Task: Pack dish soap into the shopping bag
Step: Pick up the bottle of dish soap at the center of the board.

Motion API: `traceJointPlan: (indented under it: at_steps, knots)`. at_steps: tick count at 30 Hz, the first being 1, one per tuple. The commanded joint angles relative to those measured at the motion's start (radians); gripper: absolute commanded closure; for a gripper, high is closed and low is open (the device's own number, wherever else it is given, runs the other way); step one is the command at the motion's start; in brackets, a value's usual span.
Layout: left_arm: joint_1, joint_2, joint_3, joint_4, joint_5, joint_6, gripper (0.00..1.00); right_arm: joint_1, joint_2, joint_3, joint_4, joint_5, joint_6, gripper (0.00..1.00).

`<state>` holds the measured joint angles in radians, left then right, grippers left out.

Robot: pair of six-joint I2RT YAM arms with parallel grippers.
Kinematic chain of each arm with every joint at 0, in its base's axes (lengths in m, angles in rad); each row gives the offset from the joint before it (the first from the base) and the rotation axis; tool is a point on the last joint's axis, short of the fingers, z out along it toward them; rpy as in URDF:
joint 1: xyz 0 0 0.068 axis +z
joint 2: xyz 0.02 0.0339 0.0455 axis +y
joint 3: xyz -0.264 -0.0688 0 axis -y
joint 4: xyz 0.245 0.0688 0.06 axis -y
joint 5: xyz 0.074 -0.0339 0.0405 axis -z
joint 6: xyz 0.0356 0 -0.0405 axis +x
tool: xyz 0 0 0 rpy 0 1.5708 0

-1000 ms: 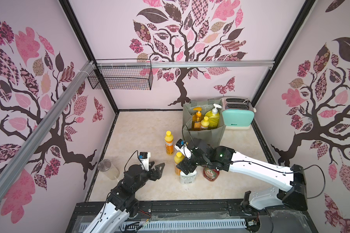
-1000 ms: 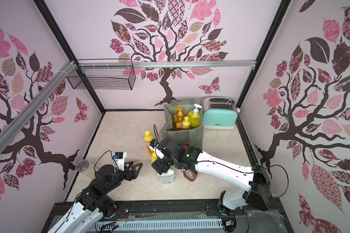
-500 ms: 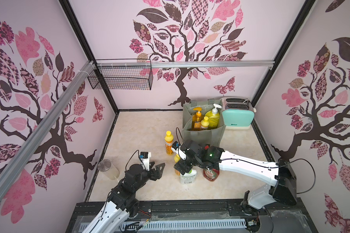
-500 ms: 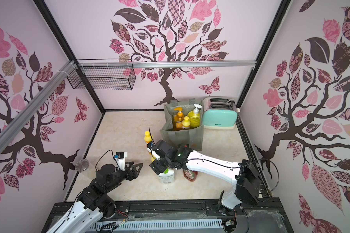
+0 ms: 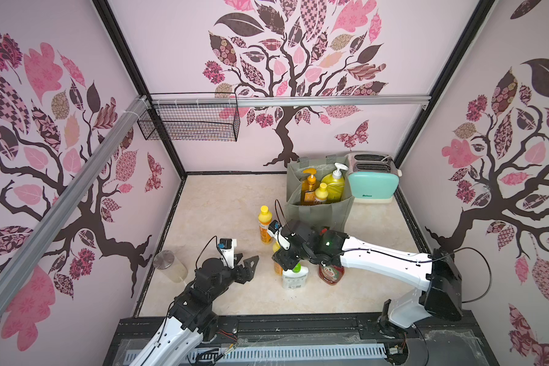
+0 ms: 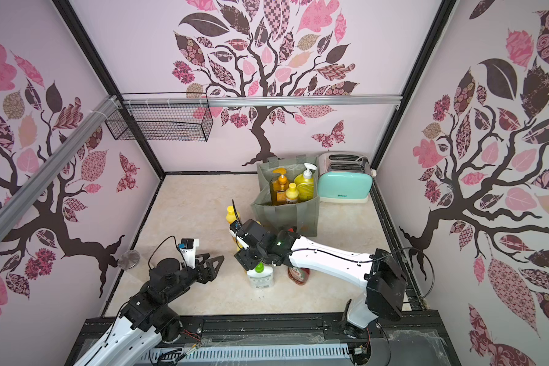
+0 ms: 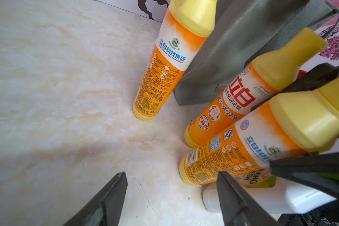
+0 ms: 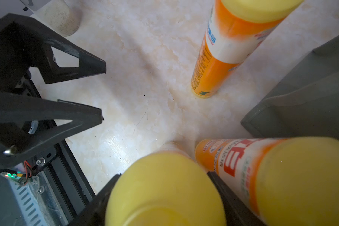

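Note:
My right gripper point(image 5: 282, 253) point(image 8: 162, 175) is closing on the yellow cap of a small orange dish soap bottle point(image 8: 164, 187) point(image 7: 243, 148) that stands on the counter. A twin bottle point(image 7: 239, 105) stands right beside it, and a third point(image 5: 264, 223) stands apart near the shopping bag point(image 5: 319, 212). The grey-green bag holds an orange pump bottle point(image 5: 308, 187), a big yellow pump bottle point(image 5: 333, 183) and a small orange one point(image 5: 321, 193). A white green-capped bottle point(image 5: 293, 277) and a red Fairy bottle point(image 5: 331, 274) stand under my right arm. My left gripper point(image 5: 251, 267) point(image 7: 171, 174) hovers open and empty to their left.
A mint toaster point(image 5: 373, 182) stands against the bag's right side at the back wall. A glass jar with a metal lid point(image 5: 171, 266) sits by the left wall. A black wire basket point(image 5: 191, 122) hangs high on the back left.
My right gripper has shifted a little left over the near bottles and its fingers are closing in on the yellow cap. The left arm has not moved.

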<state>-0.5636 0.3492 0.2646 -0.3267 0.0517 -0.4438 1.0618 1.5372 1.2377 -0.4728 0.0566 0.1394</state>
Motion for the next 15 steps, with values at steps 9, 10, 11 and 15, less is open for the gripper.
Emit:
traceJointPlan:
  at_steps: [9, 10, 11, 15]
  knots:
    - [-0.003, -0.012, -0.016, 0.016, 0.007, 0.011, 0.22, 0.001, -0.062, 0.034, 0.003, -0.030, 0.013, 0.52]
    - [-0.003, -0.012, -0.015, 0.015, 0.006, 0.011, 0.22, 0.001, -0.071, 0.040, 0.000, -0.035, 0.013, 0.53]
    - [-0.003, -0.012, -0.016, 0.015, 0.007, 0.011, 0.22, 0.001, -0.081, 0.050, -0.001, -0.041, 0.010, 0.55]
    - [-0.004, -0.012, -0.016, 0.016, 0.009, 0.011, 0.22, 0.001, -0.116, 0.107, -0.039, -0.063, 0.000, 0.58]
